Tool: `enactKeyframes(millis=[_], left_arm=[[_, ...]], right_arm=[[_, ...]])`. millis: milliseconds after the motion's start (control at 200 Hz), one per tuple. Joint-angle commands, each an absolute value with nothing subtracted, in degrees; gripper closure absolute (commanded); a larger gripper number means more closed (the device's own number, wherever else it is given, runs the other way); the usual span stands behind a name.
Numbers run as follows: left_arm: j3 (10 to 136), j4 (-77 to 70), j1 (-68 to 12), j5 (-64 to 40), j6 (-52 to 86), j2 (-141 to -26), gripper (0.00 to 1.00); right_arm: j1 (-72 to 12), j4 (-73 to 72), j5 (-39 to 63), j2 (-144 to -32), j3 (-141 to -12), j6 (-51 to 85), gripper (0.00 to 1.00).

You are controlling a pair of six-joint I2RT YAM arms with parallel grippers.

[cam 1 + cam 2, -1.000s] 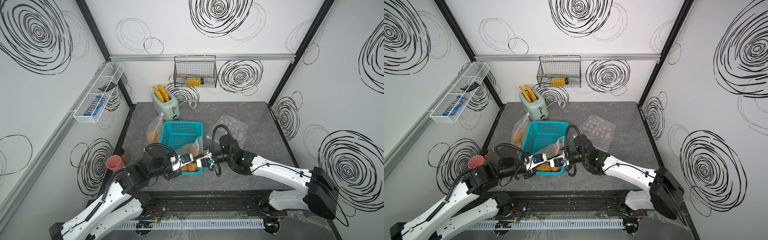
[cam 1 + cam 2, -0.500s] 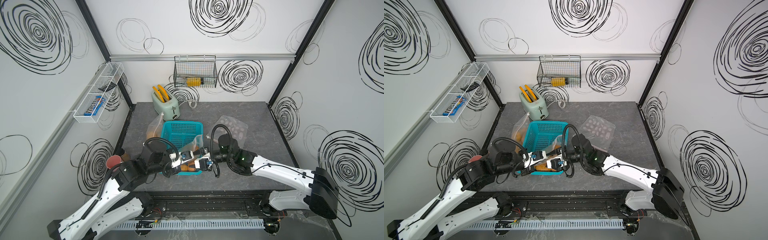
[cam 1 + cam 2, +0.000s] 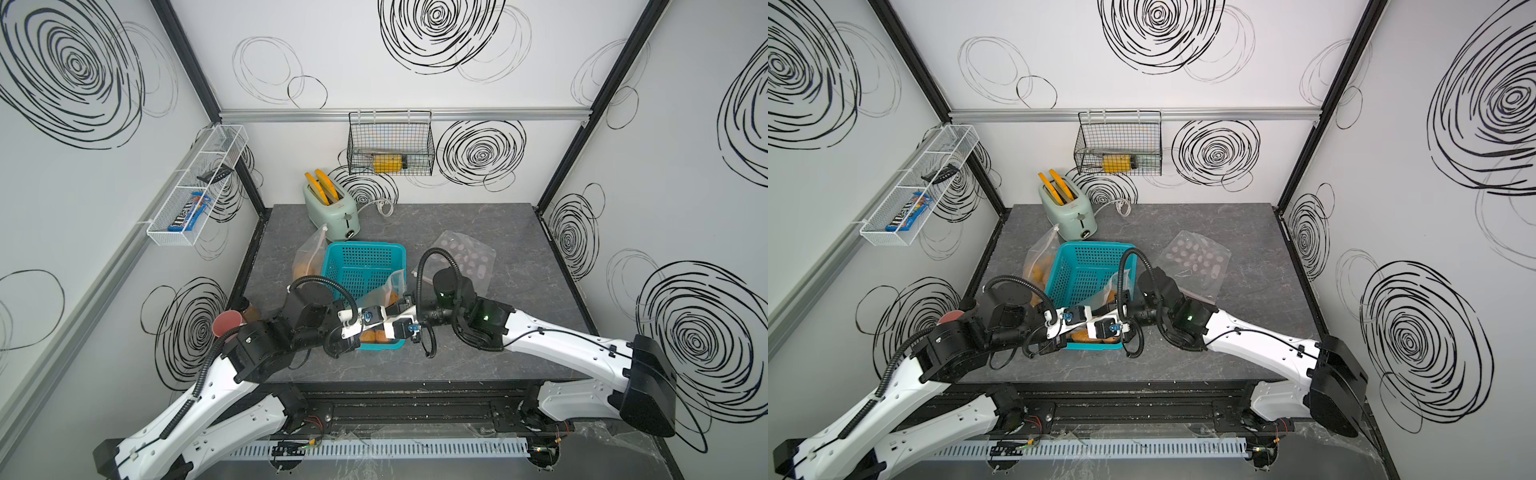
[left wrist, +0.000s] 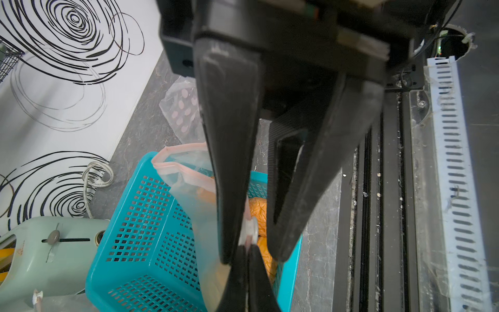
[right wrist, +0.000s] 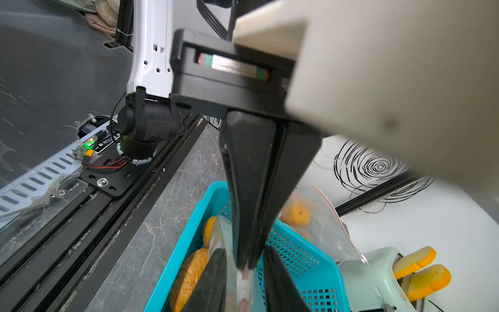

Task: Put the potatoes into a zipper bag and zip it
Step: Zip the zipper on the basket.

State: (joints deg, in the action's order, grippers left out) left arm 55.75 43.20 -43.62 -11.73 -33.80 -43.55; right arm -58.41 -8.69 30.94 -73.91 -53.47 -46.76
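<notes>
The only writing that reads is "m&m's" on the blue packet (image 3: 188, 211) in the white wire shelf (image 3: 170, 241), at the left of both top views. A small mark on the mint toaster (image 4: 40, 256), lower left in the left wrist view, is too faint to read.

Both arms meet over the near end of the teal basket (image 3: 361, 262) at the front centre of the table (image 3: 457, 365). From above, their wrist cameras cover the fingertips. The wrist views show more. The left gripper (image 4: 253, 258) has its jaws drawn nearly together, with the pink-edged mouth of the zipper bag (image 4: 186, 173) between them. The right gripper (image 5: 245, 264) is part open around that same edge, tip to tip with the left one.

The bag stands in the basket, and orange-brown potatoes (image 5: 189, 272) show through its film. A second clear bag (image 3: 308, 262) with more potatoes leans just left of the basket.

Only the top views show the yellow object (image 3: 388, 163) in the black wire basket (image 3: 390, 124) on the back wall
</notes>
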Motion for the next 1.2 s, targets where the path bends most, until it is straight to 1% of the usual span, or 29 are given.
enactKeyframes(millis=[0, 155, 315, 520, 736, 781, 951, 1196], left_arm=[[56.78, 41.8, -43.99, -12.66, -35.05, -43.24, 1.0], [55.97, 41.15, -43.99, -12.4, -34.65, -42.65, 1.0], [55.72, 41.1, -43.95, -12.31, -34.73, -42.52, 1.0], [55.42, 40.95, -44.05, -12.4, -34.76, -42.54, 1.0], [55.28, 40.35, -44.1, -12.35, -33.75, -42.8, 1.0], [55.43, 40.13, -44.07, -11.66, -32.92, -42.89, 1.0], [58.76, 40.57, -44.03, -8.11, -30.49, -43.41, 1.0], [66.82, 44.6, -43.97, -1.75, -31.27, -45.24, 1.0]], right_arm=[[-58.89, -7.49, 27.91, -73.16, -54.52, -47.99, 0.72], [-58.89, -7.56, 26.36, -73.73, -54.49, -48.29, 0.7], [-58.9, -7.29, 26.58, -73.81, -54.46, -48.3, 0.75], [-58.95, -7.27, 26.1, -73.44, -54.05, -48.34, 0.78], [-59.06, -7.07, 26.28, -73.31, -54.34, -48.09, 0.87], [-59.17, -6.9, 26.19, -73.14, -54.53, -47.9, 0.88], [-59.59, -5.2, 24.05, -72.61, -56.44, -47.19, 0.91], [-59.72, -3.73, 23.23, -70.89, -59.61, -42.93, 0.92]])
